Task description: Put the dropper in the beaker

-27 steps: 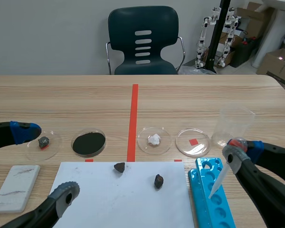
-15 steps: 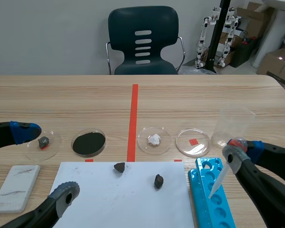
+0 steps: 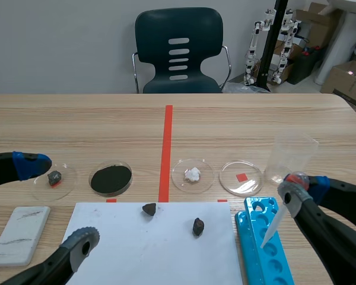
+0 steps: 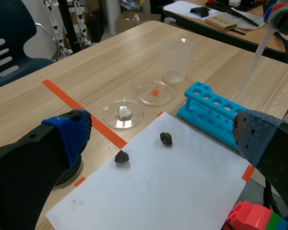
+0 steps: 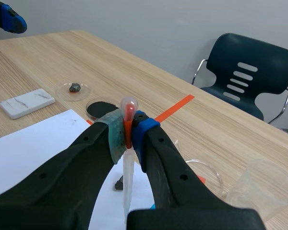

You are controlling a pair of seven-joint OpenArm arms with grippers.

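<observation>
My right gripper [image 3: 298, 187] is shut on a clear plastic dropper [image 3: 274, 222] with a red neck, held just under its bulb. The dropper hangs tilted, its tip over the blue tube rack [image 3: 267, 252]. In the right wrist view the dropper [image 5: 127, 158] is pinched between the pads of the gripper [image 5: 128, 134]. The clear plastic beaker [image 3: 293, 157] stands upright just behind this gripper, seen again ahead and to the side as the beaker [image 5: 262, 186]. My left gripper [image 3: 54, 205] stays open and raised at the near left, holding nothing. From its own view, the gripper [image 4: 158, 139] faces the beaker [image 4: 175, 60] and the dropper [image 4: 252, 67].
A white paper sheet [image 3: 154, 246] with two dark stones [image 3: 198, 226] lies at the front. Behind it stand several petri dishes [image 3: 241, 177], one holding black powder [image 3: 111, 179]. A white block [image 3: 19, 234] lies at the near left. A dark chair [image 3: 178, 50] is across the table.
</observation>
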